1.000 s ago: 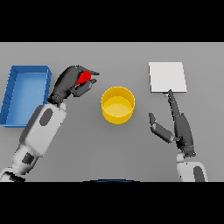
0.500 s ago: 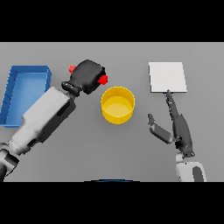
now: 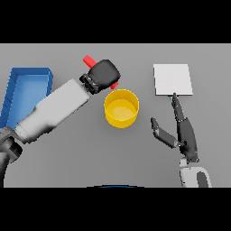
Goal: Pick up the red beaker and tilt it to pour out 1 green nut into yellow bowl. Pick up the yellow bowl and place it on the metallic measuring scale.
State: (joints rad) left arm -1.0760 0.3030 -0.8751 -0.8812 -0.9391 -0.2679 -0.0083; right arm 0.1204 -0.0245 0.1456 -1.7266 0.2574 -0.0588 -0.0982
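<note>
Right hand (image 3: pixel 185 133) idle, fingers straight, holding nothing; yellow bowl (image 3: pixel 121 108) just below-right of left hand (image 3: pixel 103 75), which is curled round red beaker (image 3: pixel 90 60), so pour step underway; next: tip further over bowl.

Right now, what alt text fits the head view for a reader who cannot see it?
The left hand holds the red beaker tilted beside the yellow bowl. The right hand rests open near the metallic scale; a blue bin sits at left.
</note>
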